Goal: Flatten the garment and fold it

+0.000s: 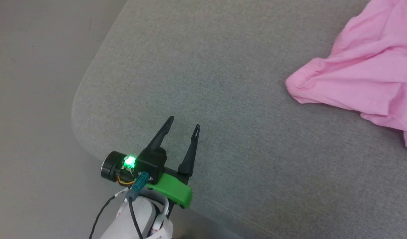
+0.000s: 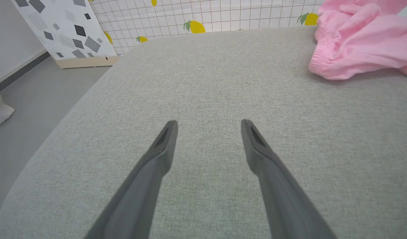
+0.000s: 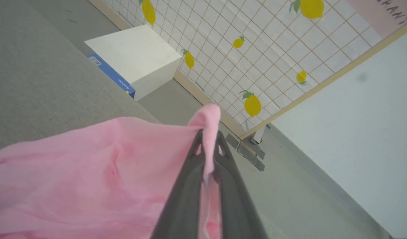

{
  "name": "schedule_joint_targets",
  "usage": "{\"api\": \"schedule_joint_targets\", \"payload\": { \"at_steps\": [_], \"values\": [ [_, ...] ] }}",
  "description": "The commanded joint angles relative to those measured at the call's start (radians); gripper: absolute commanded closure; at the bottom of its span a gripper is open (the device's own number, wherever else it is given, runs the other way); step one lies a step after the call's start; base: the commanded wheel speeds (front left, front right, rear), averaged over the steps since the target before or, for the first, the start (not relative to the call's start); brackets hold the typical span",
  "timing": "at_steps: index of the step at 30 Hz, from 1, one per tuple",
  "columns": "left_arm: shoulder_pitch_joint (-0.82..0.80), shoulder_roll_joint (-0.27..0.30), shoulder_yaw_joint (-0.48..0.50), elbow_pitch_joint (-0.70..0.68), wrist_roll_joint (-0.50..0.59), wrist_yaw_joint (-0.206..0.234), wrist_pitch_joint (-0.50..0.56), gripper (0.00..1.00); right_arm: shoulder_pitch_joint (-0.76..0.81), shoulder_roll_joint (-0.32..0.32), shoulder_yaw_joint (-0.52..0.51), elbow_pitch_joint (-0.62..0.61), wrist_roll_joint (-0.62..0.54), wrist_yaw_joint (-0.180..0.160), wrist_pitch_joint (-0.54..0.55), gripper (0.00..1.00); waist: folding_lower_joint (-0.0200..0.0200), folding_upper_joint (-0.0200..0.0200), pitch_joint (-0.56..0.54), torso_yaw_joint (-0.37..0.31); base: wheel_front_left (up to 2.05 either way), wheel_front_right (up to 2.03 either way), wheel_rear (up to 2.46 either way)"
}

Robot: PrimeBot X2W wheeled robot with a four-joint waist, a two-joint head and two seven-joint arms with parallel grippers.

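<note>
The garment (image 3: 74, 172) is pinched by a fold between the tips of my right tool (image 3: 209, 136), clenched on it; the rest bunches on the grey cushion (image 1: 223, 66), ahead and right of my left tool (image 1: 184, 122), released, well apart.

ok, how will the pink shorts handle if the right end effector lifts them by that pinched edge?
Probably very floppy: the shorts drape in soft folds from the pinch of the right end effector. Likely light: thin, wrinkled cloth, bunched on the grey surface. Might slip out: only a narrow edge sits between the fingers.
</note>
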Motion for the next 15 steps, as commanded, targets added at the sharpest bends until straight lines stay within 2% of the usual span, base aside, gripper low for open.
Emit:
{"api": "schedule_joint_targets", "payload": {
  "at_steps": [1, 8, 15],
  "values": [
    [-0.022, -0.01, 0.007, 0.001, 0.014, -0.007, -0.005, 0.0, -0.001, 0.003, 0.011, 0.026, 0.006, -0.002, -0.014, 0.0, 0.0, 0.0, 0.022, 0.017, 0.0, 0.0, 0.0],
    [-0.029, -0.009, 0.032, 0.016, 0.028, -0.026, -0.005, 0.0, 0.023, 0.046, 0.017, 0.143, 0.052, -0.002, -0.069, 0.0, 0.0, 0.0, -0.013, -0.024, 0.0, 0.0, 0.0],
    [-0.023, 0.013, 0.072, 0.026, 0.017, -0.034, -0.005, 0.0, 0.071, 0.11, 0.0, 0.176, 0.147, -0.002, -0.16, 0.0, 0.0, 0.0, -0.112, -0.109, 0.0, 0.0, 0.0]
  ]
}}
